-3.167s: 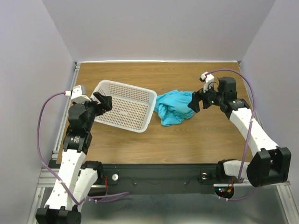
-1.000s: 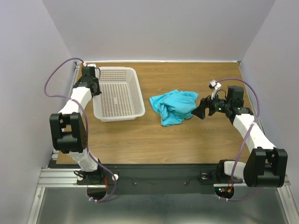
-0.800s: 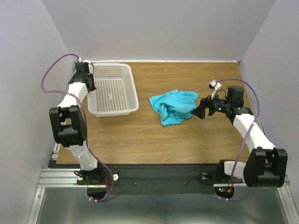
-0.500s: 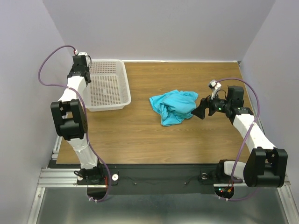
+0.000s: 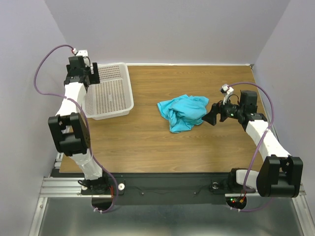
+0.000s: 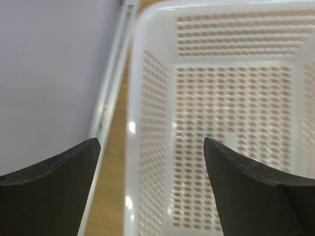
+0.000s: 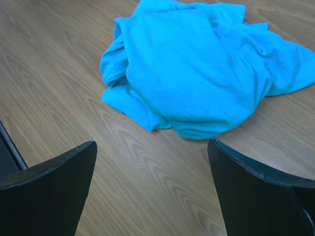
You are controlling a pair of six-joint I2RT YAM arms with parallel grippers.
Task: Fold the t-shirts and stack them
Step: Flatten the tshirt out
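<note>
Lying crumpled on wood table (image 5: 147,147): t-shirt (image 5: 183,112), w/ grey walls (image 5: 167,29) around.

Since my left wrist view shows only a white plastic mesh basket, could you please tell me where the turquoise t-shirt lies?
Observer: The turquoise cloth t-shirt lies on the wooden table, to the right of the white plastic mesh basket and apart from it.
Operator: Thank you. Is the right end effector holding it?
Observer: No. The right end effector is open, just right of the shirt, with nothing between its fingers.
Operator: Has the shirt been folded at all?
Observer: Not yet. The right wrist view shows it bunched in a loose heap.
</note>
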